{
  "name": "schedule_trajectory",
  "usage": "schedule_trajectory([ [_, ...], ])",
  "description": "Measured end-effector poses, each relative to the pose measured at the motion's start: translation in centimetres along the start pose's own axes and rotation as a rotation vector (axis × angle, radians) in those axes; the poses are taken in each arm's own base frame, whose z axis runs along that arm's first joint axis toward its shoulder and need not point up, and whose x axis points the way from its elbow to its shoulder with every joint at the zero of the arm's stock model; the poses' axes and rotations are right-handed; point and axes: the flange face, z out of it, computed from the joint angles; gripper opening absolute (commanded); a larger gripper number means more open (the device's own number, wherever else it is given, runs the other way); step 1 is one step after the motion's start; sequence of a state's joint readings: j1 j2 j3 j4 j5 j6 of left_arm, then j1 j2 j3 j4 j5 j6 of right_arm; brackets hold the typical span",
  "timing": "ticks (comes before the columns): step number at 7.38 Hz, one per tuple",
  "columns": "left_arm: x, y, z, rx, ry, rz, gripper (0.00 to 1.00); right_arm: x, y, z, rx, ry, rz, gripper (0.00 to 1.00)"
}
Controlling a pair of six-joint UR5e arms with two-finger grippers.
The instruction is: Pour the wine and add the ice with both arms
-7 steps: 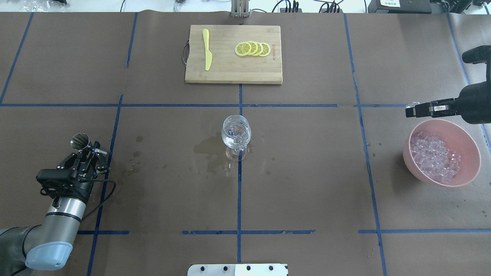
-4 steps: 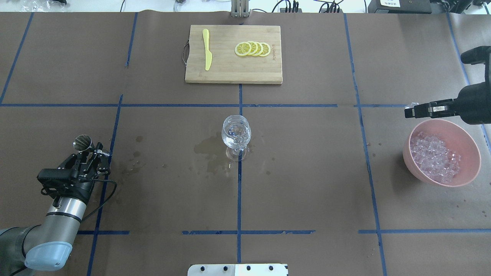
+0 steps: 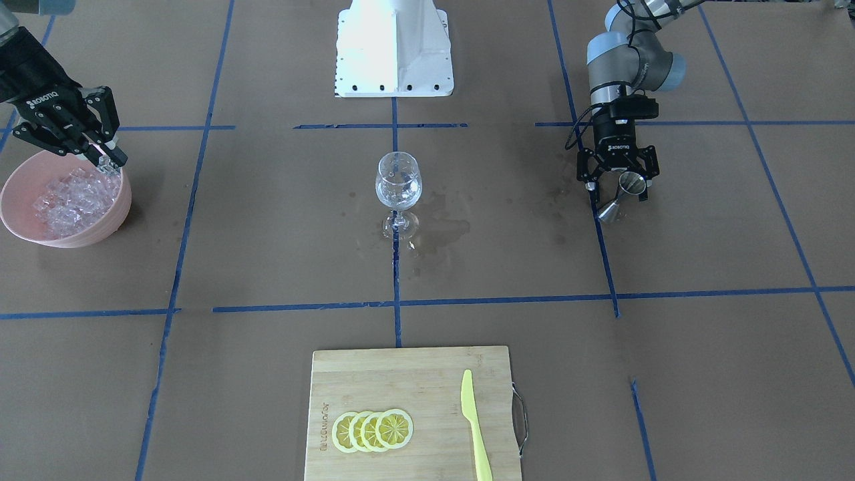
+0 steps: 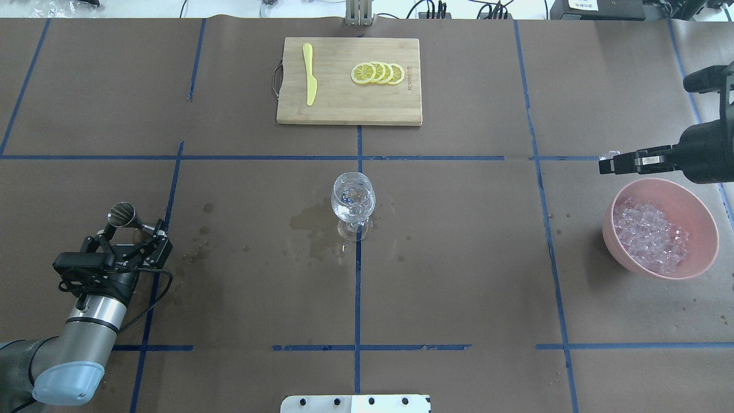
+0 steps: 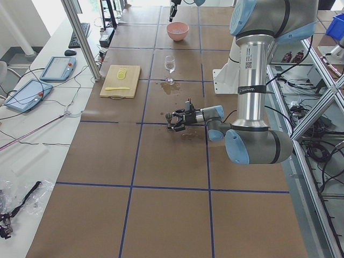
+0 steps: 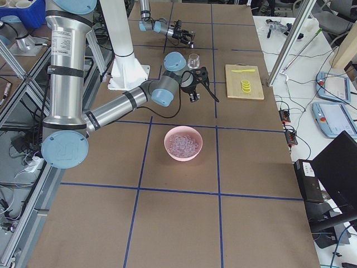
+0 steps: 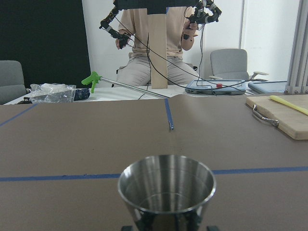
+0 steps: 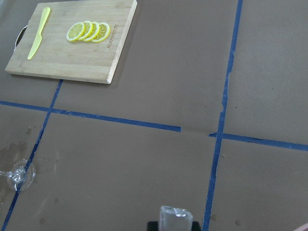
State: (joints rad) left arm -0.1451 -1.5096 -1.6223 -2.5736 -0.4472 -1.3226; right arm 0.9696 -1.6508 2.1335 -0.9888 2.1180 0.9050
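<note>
Near left: left gripper [image 4: 133, 230] low at the table [image 4: 459, 258], fingers spread wide and nothing pinched. A steel jigger [image 4: 121, 214] stands upright on the brown paper between and just ahead of the fingertips; contact with the pads can't be told. The wrist view looks straight into its top cup and shows bare metal walls, and whether any liquid is in it is unclear. Right of that are small dark wet spots, then a bigger wet stain [image 4: 309, 223] just left of the stemmed glass [image 4: 353, 198]. The glass is upright at centre on the blue tape line. It has clear glinting contents in its bowl, presumably the wine, but liquid can't be separated from cubes. Far centre: wooden cutting board [image 4: 344, 109] with a yellow plastic knife [image 4: 310, 74] on its left part and overlapped lemon slices [image 4: 378, 73] to the right of it. Right side: right gripper [image 4: 608, 163] raised off the table, fingers closed on one clear ice cube [image 8: 175, 219], over the far-left edge of the pink bowl [image 4: 606, 232], cube clear of the heap. The rest of the ice [image 4: 651, 238] is heaped inside the bowl, near right, well apart from the glass.
</note>
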Motion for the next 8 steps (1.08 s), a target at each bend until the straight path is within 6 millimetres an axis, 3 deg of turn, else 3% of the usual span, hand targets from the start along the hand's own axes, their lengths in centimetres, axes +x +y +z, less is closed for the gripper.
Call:
schedule_trajectory([
  [3, -1.5, -2.0, -1.9, -0.154, 0.054, 0.023, 1.0, -2.5, -0.8, 0.6, 0.002, -0.037, 0.019, 0.0],
  [6, -0.7, -2.8, -3.8, -0.357, 0.14, 0.014, 1.0, -4.3, -1.4, 1.0, 0.007, -0.063, 0.009, 0.0],
  [8, -1.5, -4.4, -5.6, -0.477, 0.185, 0.007, 1.0, -8.0, -3.4, 1.4, 0.008, -0.089, 0.043, 0.0],
])
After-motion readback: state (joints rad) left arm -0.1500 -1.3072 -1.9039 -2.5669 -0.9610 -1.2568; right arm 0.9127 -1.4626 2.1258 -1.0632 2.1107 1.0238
